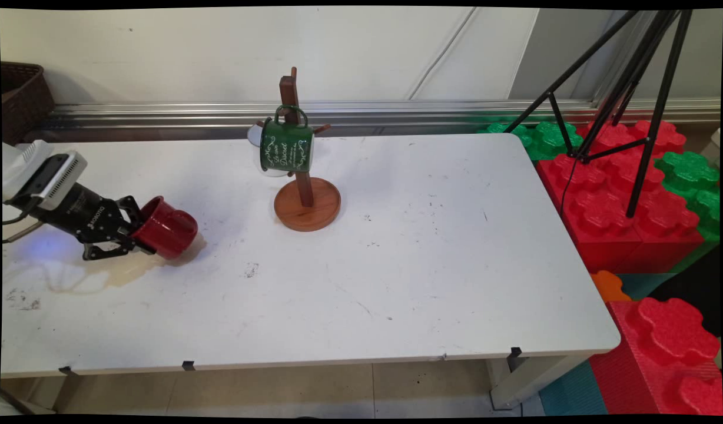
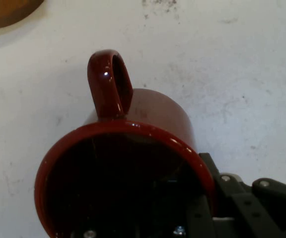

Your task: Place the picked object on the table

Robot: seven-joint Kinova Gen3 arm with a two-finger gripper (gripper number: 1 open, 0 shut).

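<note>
A red mug (image 1: 168, 227) is held tilted at the table's left, its mouth towards my gripper (image 1: 136, 231). The gripper is shut on the mug's rim, one finger inside and one outside. In the hand view the red mug (image 2: 133, 163) fills the lower frame, its handle (image 2: 110, 84) pointing up, with the gripper (image 2: 202, 208) clamping the rim at the lower right. A wooden mug stand (image 1: 306, 194) rises at the table's middle back, with a green mug (image 1: 286, 146) hanging on a peg. Something white shows behind the green mug.
A dark wicker basket (image 1: 21, 100) sits at the back left by the wall. Red and green foam blocks (image 1: 626, 188) and a black tripod (image 1: 626, 88) stand right of the table. The stand's round base (image 2: 6, 12) shows in the hand view's top left corner.
</note>
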